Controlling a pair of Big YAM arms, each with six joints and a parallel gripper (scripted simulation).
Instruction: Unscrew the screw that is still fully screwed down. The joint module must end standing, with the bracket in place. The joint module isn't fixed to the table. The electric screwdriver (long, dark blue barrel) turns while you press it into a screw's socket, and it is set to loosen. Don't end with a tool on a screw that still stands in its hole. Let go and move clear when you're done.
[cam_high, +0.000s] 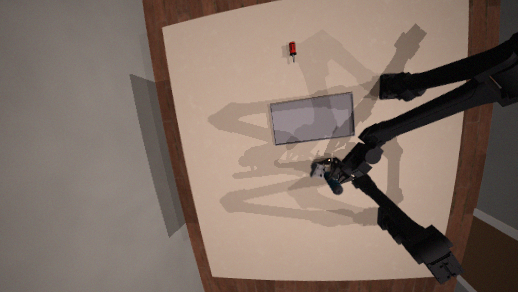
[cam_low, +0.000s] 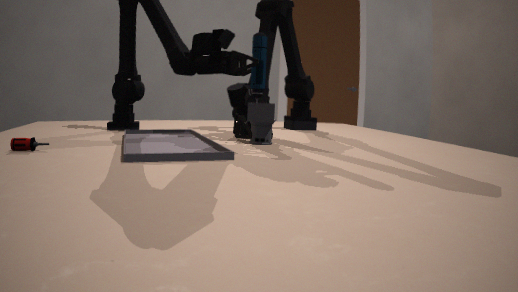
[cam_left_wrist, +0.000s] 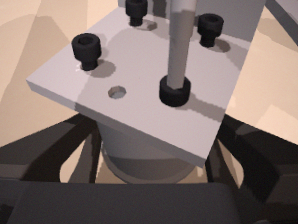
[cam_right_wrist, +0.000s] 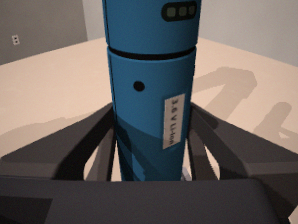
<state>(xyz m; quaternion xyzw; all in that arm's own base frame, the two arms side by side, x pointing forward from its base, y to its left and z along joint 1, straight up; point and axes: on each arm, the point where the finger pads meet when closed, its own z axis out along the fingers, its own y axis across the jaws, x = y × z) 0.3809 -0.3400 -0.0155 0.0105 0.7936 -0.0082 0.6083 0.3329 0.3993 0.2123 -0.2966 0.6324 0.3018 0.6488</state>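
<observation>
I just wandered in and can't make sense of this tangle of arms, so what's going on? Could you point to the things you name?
The right gripper (cam_right_wrist: 151, 111) holds an electric screwdriver (cam_low: 259, 60) (cam_right_wrist: 152, 100) upright, its tip in the lowest-sitting screw (cam_left_wrist: 174, 91). The left gripper (cam_left_wrist: 151, 112) is around the standing joint module (cam_left_wrist: 145, 152) below the bracket (cam_left_wrist: 150, 65). Three other screws stand raised, and one hole has no screw. The screw under the tip hasn't come out.
</observation>
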